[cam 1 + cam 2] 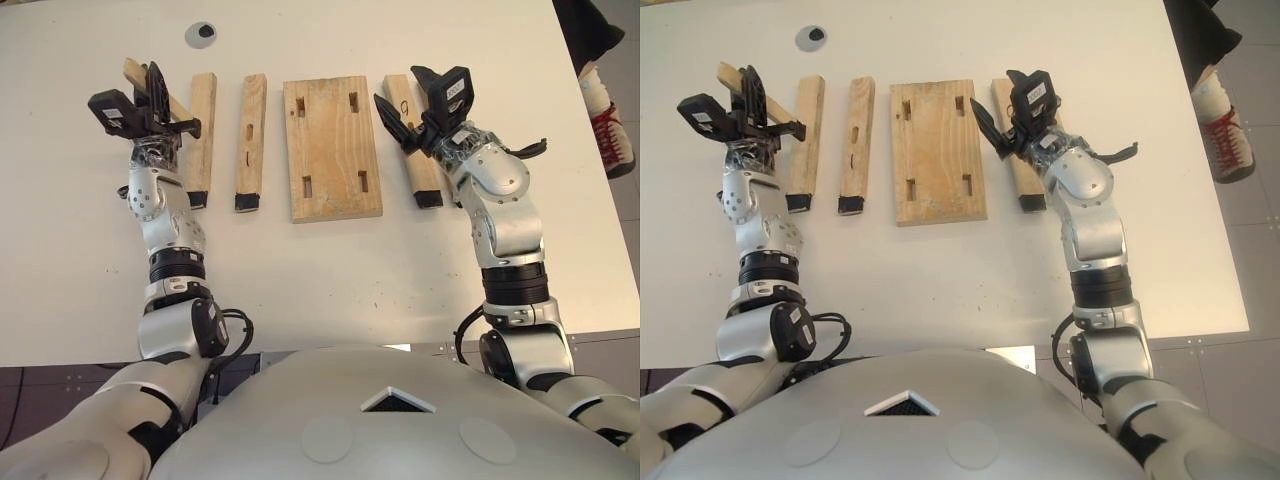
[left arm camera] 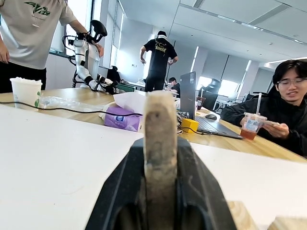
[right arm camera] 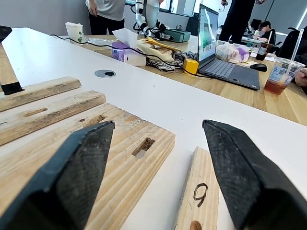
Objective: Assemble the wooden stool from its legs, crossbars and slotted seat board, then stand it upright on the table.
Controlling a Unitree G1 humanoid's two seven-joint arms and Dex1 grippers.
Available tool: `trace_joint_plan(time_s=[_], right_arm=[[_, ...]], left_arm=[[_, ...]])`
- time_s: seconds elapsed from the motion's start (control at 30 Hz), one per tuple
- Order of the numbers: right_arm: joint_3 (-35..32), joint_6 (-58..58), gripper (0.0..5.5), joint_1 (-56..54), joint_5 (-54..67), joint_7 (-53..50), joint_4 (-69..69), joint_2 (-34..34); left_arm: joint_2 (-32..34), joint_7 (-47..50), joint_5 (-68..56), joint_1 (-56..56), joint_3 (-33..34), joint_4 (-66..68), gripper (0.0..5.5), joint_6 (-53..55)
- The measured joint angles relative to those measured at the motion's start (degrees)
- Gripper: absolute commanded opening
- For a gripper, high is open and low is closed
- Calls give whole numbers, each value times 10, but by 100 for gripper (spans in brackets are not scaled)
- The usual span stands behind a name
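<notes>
Left wrist view looks right along the left gripper (image 2: pixel 160 160). Its two black fingers (image 2: pixel 120 191) are clamped tight on a wooden stick (image 2: pixel 160 120), which stands up between them. The left eye view shows what that close look cannot: the stick is held at a slant at the far left of the white table (image 1: pixel 400 270), just beside a flat wooden leg (image 1: pixel 202 135). The gripped part of the stick is lifted off the table.

A second leg (image 1: pixel 252 135) lies next to the first one. Both have a black tip on the near end. The slotted seat board (image 1: pixel 330 150) lies flat in the middle, with four small slots cut in it.

The right gripper (image 3: pixel 158 127) is partly open and holds nothing. The right wrist view shows it hanging over another leg (image 3: pixel 196 191), just to the right of the seat board. A small grey disc (image 1: pixel 201 34) sits at the far side of the table.
</notes>
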Motion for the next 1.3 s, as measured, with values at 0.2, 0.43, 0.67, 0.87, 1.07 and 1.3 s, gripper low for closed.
trace_joint_plan(time_s=[0.2, 0.43, 0.67, 0.87, 1.07, 1.3], right_arm=[[-2, -1, 338, -8, -2, 0, 6, -4], [-4, -1, 338, -8, -2, 0, 8, -18], [-6, -2, 338, -7, -4, -14, 5, -18], [-58, -1, 338, 27, -5, -51, -15, -36], [-101, 1, 338, 31, -5, -67, -23, -48], [-107, 9, 338, 56, -6, -77, -45, -62]], left_arm=[[7, -2, 32, 2, -13, 88, 38, -111], [22, -10, 39, -6, -33, 140, 38, -162], [36, 16, 70, 6, -48, 179, 98, -131], [63, 36, 82, 88, -67, -22, 196, 6], [94, 60, 87, 166, -93, -304, 286, 315], [102, 92, 83, 190, -92, -437, 286, 574]])
